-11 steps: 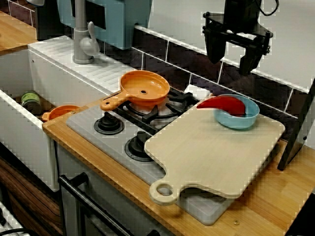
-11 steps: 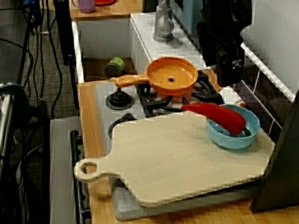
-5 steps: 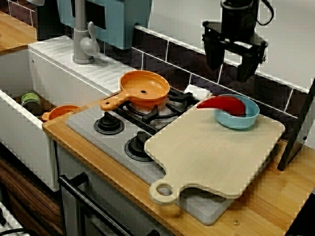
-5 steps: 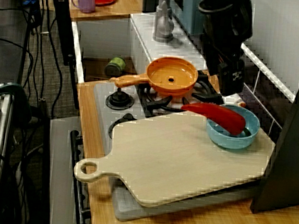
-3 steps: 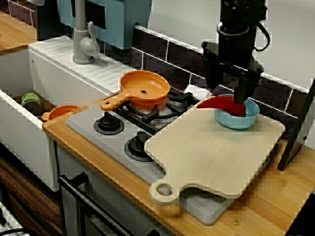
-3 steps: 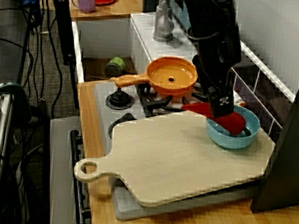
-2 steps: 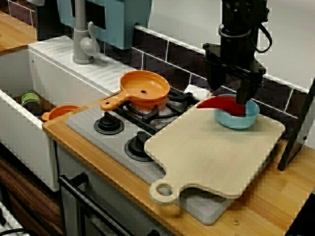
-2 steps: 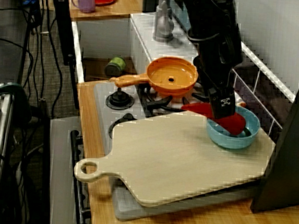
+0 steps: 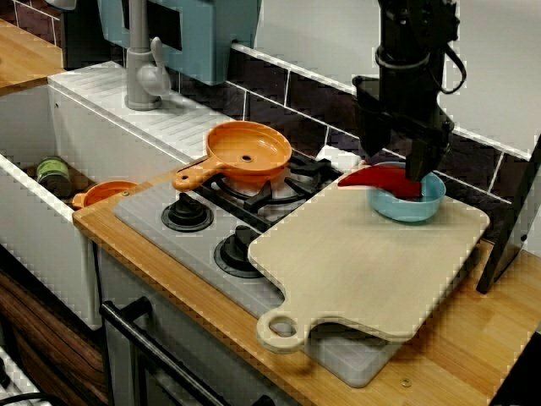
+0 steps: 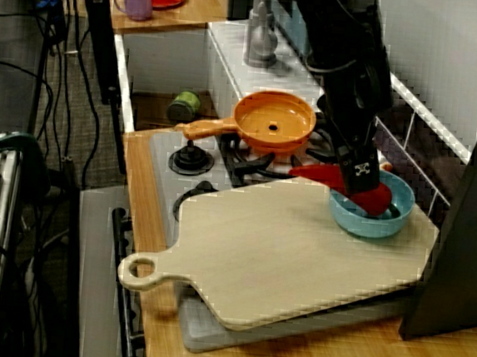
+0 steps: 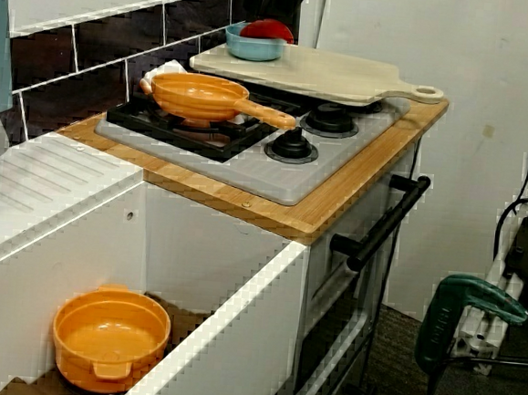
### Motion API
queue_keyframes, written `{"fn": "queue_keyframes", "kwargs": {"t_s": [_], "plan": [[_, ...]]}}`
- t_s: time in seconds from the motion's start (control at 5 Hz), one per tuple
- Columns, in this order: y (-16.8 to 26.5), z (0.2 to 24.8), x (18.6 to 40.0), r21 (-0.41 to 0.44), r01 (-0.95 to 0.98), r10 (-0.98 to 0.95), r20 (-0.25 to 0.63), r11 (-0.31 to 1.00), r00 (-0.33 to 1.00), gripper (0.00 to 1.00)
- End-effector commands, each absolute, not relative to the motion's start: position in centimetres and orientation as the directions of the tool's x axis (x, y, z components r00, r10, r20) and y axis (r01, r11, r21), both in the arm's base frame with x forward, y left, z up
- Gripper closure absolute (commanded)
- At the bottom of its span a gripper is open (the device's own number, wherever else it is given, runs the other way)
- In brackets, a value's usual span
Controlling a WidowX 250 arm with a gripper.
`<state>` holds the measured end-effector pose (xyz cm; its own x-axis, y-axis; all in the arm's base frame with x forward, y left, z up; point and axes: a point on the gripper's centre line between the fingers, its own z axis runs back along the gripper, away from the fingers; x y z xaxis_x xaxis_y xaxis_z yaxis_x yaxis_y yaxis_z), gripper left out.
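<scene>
A red pepper [image 9: 382,179] lies across a light blue bowl [image 9: 416,208] at the far corner of a wooden cutting board [image 9: 363,262]. In the front view my black gripper [image 9: 394,166] hangs straight down over the bowl, open, one finger on each side of the pepper. The side view has the gripper [image 10: 359,179] low over the pepper [image 10: 312,173] and bowl [image 10: 368,224], covering the pepper's middle. From the sink end, the bowl [image 11: 248,46] and pepper [image 11: 271,29] show below the dark arm; the fingertips are hidden there.
An orange pan [image 9: 248,152] sits on the stove's back burner, its handle pointing to the front left. The sink holds an orange bowl [image 11: 111,341] and a green can [image 9: 52,174]. A grey tap [image 9: 144,63] stands behind it. A dark post [image 9: 507,228] leans at the right.
The gripper has come down from high above the bowl until its open fingers flank the pepper. In the last half second it shifted only slightly. Bowl and pepper have not moved.
</scene>
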<state>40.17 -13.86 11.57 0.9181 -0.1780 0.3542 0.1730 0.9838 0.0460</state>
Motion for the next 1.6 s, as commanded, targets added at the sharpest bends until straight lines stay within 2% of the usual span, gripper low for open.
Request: {"fn": "queue_keyframes", "kwargs": {"t_s": [0.0, 0.6, 0.8, 1.2, 1.4], "plan": [[-13.8, 13.0, 41.0, 0.039, 0.155, -0.157, 0.408, 0.987, 0.899, 0.00], [-14.3, 11.4, 41.7, 0.062, 0.138, -0.151, 0.400, 0.988, 0.904, 0.00], [-14.3, 11.1, 42.0, 0.061, 0.132, -0.145, 0.394, 0.989, 0.908, 1.00], [-14.3, 11.4, 41.3, 0.074, 0.145, -0.163, 0.402, 0.987, 0.901, 1.00], [-13.9, 12.7, 41.1, 0.058, 0.139, -0.151, 0.397, 0.989, 0.905, 1.00]]}}
